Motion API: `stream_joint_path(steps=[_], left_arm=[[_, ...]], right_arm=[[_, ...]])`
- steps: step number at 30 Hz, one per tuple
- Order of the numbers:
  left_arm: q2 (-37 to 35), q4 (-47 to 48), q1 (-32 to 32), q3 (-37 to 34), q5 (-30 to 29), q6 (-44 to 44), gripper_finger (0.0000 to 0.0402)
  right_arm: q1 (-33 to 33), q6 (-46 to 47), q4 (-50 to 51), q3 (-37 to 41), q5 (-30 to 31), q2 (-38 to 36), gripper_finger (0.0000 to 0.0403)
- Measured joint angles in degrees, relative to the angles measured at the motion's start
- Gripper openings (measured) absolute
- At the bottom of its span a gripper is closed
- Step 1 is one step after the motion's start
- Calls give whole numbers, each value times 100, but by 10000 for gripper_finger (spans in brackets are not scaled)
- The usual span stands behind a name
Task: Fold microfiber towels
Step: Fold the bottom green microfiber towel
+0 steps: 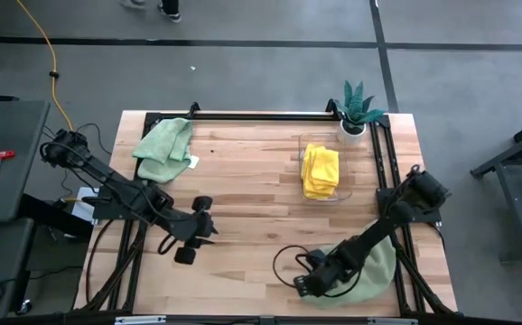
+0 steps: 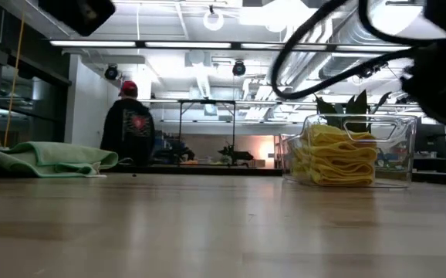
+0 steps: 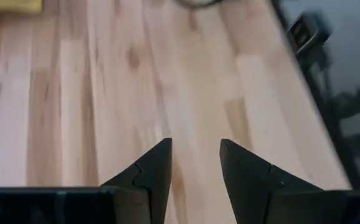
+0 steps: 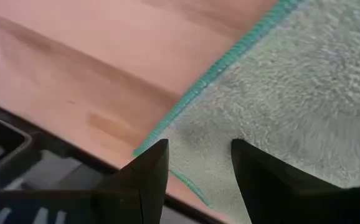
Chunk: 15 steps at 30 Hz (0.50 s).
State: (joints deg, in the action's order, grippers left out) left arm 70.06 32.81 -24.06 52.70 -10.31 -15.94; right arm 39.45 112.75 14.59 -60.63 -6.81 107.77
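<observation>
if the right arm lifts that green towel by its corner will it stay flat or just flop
Probably flop: the sage green towel looks like soft fuzzy pile, and the other green towel already lies in loose folds. It likely weighs little, so the open right tool, poised over its stitched corner, should lift it easily. Pushed, it would probably bunch up on the wooden table rather than slide.

The surface (image 1: pixel 252 208) is shown in pale wood planks with darker streaks; a sage green towel (image 1: pixel 164 140) and a second sage green towel (image 4: pixel 304 87), edged in brighter teal stitching, are seen; bright yellow towels (image 1: pixel 321 171) are held in a clear bin (image 2: pixel 402 154); the potted plant (image 1: pixel 358 105) is green in a white pot.
</observation>
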Motion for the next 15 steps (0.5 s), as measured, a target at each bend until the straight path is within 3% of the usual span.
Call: stream_joint_path(steps=[3,7,10,15], left_arm=[[0,378,-145,-1,-119,-254,127],[0,507,-478,-23,-321,-629,127],[0,459,-846,-128,-764,-1022,127],[2,103,-1464,-577,-1727,-1960,127]], right_arm=[[-209,-30,-431,-1,24,182,170],[-705,-464,-947,0,843,277,169],[-1253,-1092,-1248,18,1508,298,169],[-2230,-2364,-1774,40,1723,321,169]])
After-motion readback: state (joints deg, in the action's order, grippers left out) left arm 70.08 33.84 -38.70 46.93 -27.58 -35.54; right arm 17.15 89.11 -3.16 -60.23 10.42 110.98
